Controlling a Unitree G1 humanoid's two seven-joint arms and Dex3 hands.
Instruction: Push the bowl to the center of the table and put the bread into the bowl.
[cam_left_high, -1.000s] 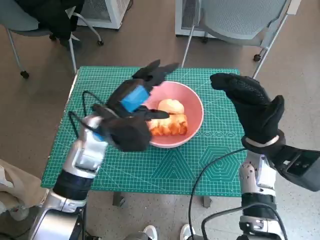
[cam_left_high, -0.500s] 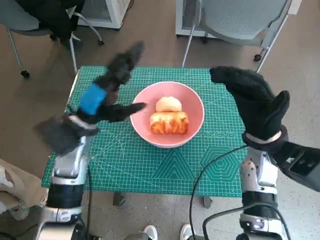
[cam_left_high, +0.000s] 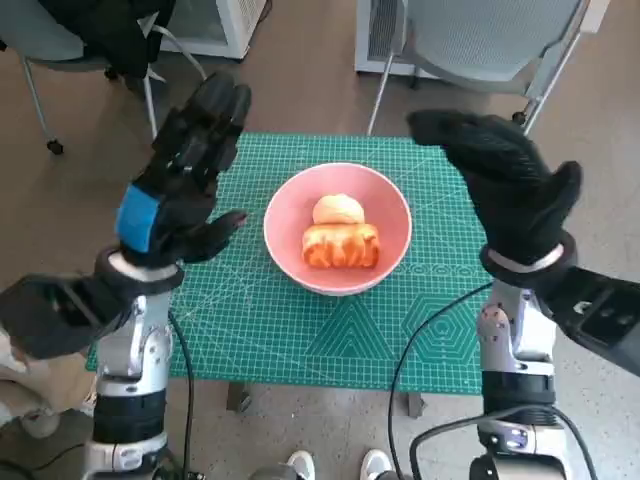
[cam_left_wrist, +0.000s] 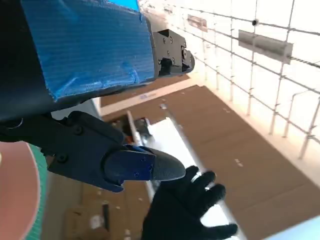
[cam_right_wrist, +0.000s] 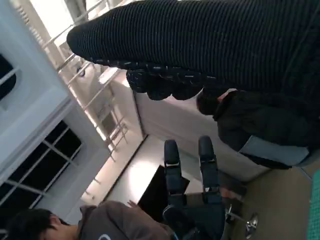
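Pink bowl (cam_left_high: 338, 228) resting near the middle of the green mat (cam_left_high: 300, 330), bread (cam_left_high: 340, 245) already lying inside it, a rounder pale piece just behind a glazed, ridged loaf. Left hand (cam_left_high: 180, 190) raised beside the bowl, clear of it, fingers spread, nothing held; likewise the right hand (cam_left_high: 510, 195) on the bowl's other side, lifted and released, palm empty. Both steps of the task apparently done. Judging by looks, soft, light bread: easily dented, best taken gently across its broad sides rather than pinched at one end, glaze possibly a little sticky. Bowl probably rigid and smooth, likely to slide readily over the mat under a push low on its wall; a shove at the rim could tip it. Chairs (cam_left_high: 480, 30) behind the table, a person (cam_right_wrist: 90, 222) visible in the right wrist view, well apart from the bowl.
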